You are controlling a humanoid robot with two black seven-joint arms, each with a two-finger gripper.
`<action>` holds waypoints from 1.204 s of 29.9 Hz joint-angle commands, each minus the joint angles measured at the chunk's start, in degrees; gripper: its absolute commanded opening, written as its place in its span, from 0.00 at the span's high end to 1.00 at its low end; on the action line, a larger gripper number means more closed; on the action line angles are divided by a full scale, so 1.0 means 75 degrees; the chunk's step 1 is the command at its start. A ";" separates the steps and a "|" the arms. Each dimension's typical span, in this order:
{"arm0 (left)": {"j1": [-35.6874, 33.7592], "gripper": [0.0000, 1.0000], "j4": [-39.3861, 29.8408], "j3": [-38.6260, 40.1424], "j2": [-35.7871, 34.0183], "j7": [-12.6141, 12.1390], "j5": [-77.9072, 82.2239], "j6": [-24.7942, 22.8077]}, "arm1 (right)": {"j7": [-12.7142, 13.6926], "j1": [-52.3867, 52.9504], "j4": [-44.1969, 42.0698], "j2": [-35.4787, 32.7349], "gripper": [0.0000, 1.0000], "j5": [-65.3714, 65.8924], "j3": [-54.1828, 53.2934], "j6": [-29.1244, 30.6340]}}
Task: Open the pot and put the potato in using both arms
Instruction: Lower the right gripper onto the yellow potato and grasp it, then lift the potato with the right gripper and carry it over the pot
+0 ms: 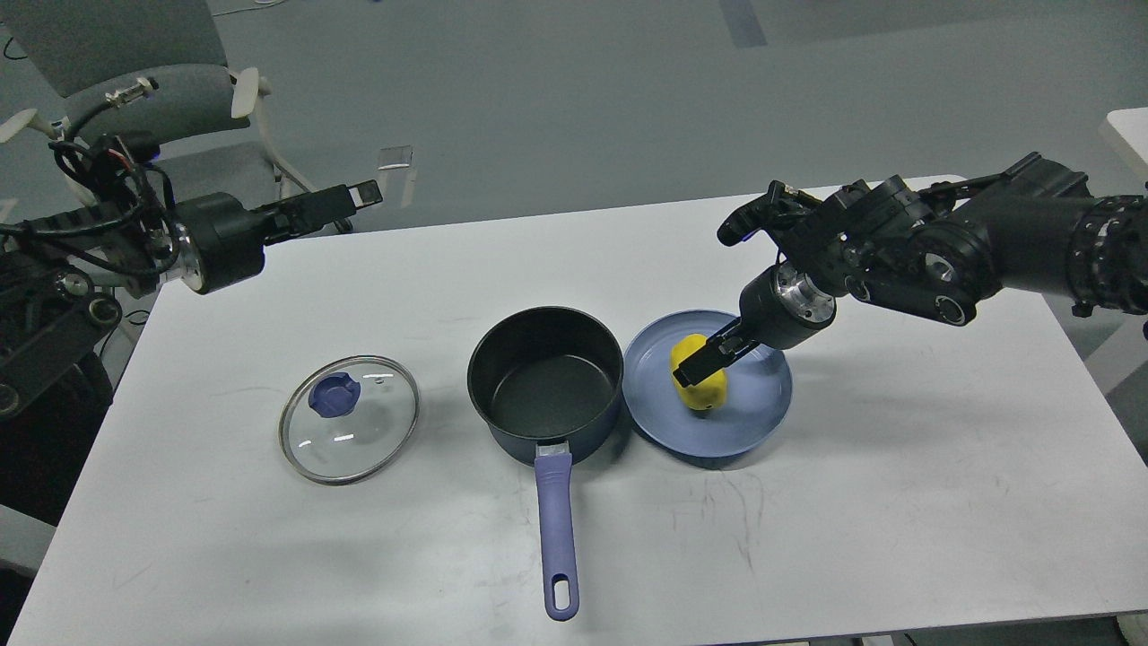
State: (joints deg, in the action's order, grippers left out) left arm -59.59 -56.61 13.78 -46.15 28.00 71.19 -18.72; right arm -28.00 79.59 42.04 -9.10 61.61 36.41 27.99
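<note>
The dark-blue pot (545, 386) stands open in the middle of the white table, its black inside empty and its periwinkle handle (556, 529) pointing toward me. Its glass lid (349, 419) with the blue knob lies flat on the table to the pot's left. The yellow potato (700, 375) sits on a shallow blue plate (753, 404) right of the pot. My right gripper (707, 361) reaches down from the right and its fingers are around the potato. My left gripper (352, 199) hovers high at the table's far left edge, empty; its fingers look together.
A grey office chair (152, 99) stands behind the table's left corner. A second white table edge (1130, 135) shows at the far right. The table's (897, 502) front and right stretches are bare white surface with faint scuff marks.
</note>
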 commanded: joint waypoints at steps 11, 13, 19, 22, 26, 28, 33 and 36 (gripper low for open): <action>0.0000 0.02 -0.0140 0.0002 -0.0116 0.0000 -0.0012 0.0000 | 0.0000 -0.0252 -0.0367 0.0229 0.19 0.0000 0.0008 0.0001; 0.0000 0.02 -0.0140 0.0002 -0.0116 0.0000 -0.0012 0.0000 | 0.0000 -0.0299 -0.0367 0.0229 0.31 0.0000 0.0055 0.0001; 0.0000 0.02 -0.0140 0.0002 -0.0105 0.0000 0.0000 0.0000 | 0.0000 -0.0299 -0.0402 0.0264 0.73 -0.0012 0.0184 0.0001; 0.0000 0.02 -0.0151 0.0002 -0.0105 0.0000 0.0000 0.0000 | 0.0000 -0.0206 -0.0378 0.0241 0.78 -0.0036 0.0149 0.0001; 0.0000 0.02 -0.0152 0.0002 -0.0105 0.0000 0.0000 0.0000 | 0.0000 0.0261 -0.0180 0.0077 0.77 -0.0118 -0.0364 0.0001; 0.0000 0.02 -0.0152 0.0002 -0.0105 0.0000 0.0000 0.0000 | 0.0000 0.0509 0.0020 0.0006 0.77 -0.0118 -0.0683 0.0001; 0.0000 0.02 -0.0152 0.0002 -0.0116 0.0000 0.0000 0.0000 | 0.0000 0.0966 0.0184 0.0111 0.77 -0.0118 -0.0836 0.0001; 0.0000 0.02 -0.0163 0.0002 -0.0140 0.0000 -0.0012 0.0000 | 0.0000 0.1002 0.0149 0.0544 0.77 -0.0141 -0.0859 0.0001</action>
State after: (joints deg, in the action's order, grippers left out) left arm -59.59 -57.74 13.80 -46.96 28.00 71.18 -18.72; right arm -28.00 86.66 43.25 -7.56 60.71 30.17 28.02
